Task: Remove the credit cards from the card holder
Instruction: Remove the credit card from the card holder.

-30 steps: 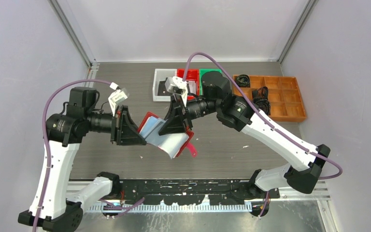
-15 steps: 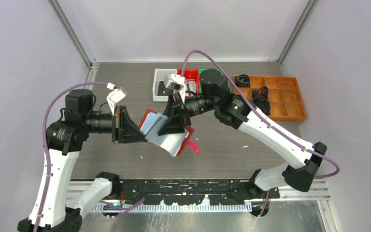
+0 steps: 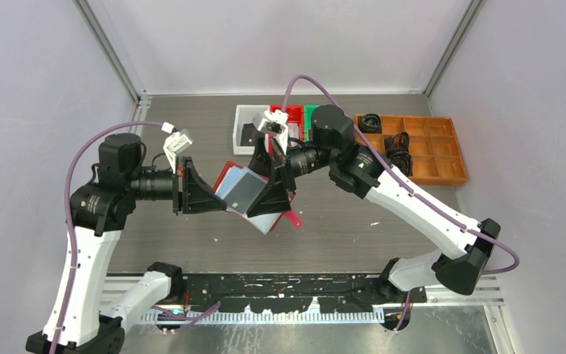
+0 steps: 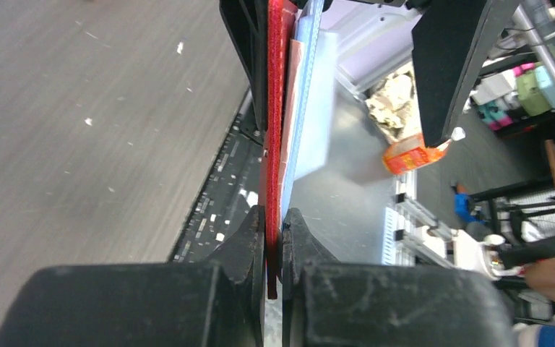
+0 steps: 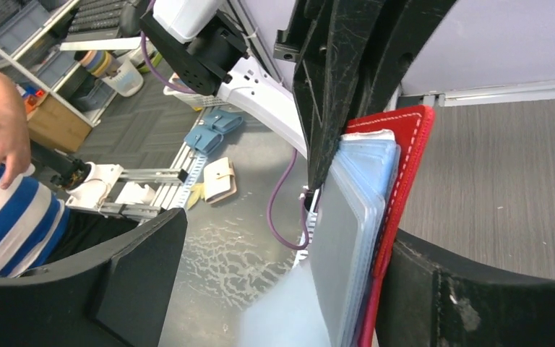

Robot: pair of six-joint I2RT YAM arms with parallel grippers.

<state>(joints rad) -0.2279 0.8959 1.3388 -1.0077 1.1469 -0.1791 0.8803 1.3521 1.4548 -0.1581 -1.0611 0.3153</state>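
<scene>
1. At the left, over the table [image 3: 155,236], the left gripper [image 4: 273,217] is clamped on the red cover edge of the card holder [image 3: 227,175], which hangs mid-air.
2. Just right of it, the right gripper [image 3: 261,184] stands spread, with one finger on each side of the holder's pale pages.
3. At the far right sits an orange tray [image 3: 413,151].

Far edge of your table [image 3: 191,125]: white bin [image 3: 238,131], red bin [image 3: 293,112], green bin [image 3: 312,110]; rightward, an orange compartment tray [image 3: 442,171] holding black cables [image 3: 371,122].
</scene>
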